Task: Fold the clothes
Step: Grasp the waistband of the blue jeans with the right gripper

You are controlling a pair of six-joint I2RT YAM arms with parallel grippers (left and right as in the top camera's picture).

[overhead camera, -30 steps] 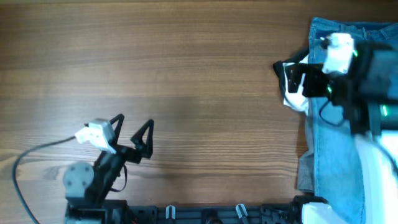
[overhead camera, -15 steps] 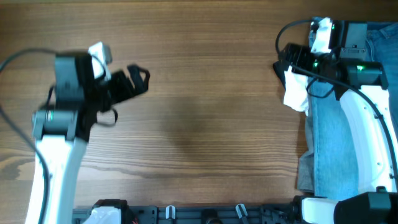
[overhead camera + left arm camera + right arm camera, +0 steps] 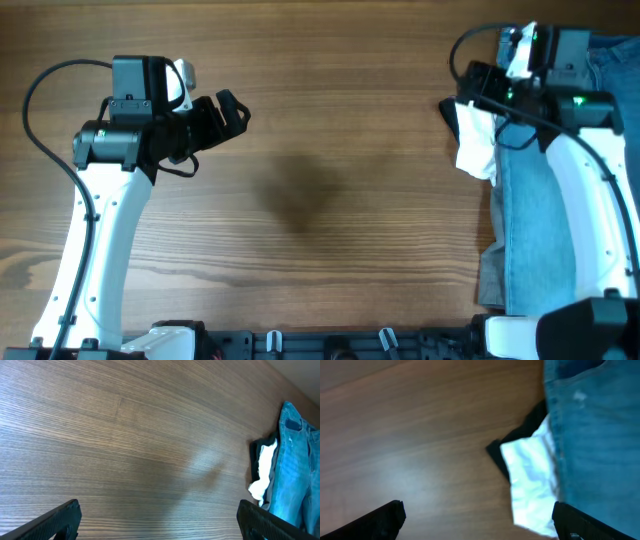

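The left gripper (image 3: 157, 504) is released, its two fingers (image 3: 60, 520) spread wide with nothing between them. It hangs above bare wood toward the far left corner of the tabletop (image 3: 320, 200), well apart from all the cloth.

The right gripper (image 3: 477, 506) is likewise released and empty, jaws wide. It hovers near the far right corner, at the left border of the pile of clothes. The right wrist view shows no finger touching fabric.

Just beyond its fingers lies one white garment (image 3: 532, 477), crumpled, sticking out leftward from under the jeans. One black garment (image 3: 512, 442) lies beneath the white one, showing only as a dark rim at its far and left sides.

One pair of light-blue denim jeans (image 3: 535, 230) lies on top, stretched along the right edge of the tabletop from the far right corner to the near edge, partly hidden by the right arm.

At the near end one strip of grey cloth (image 3: 488, 285) peeps out along the jeans' left side.
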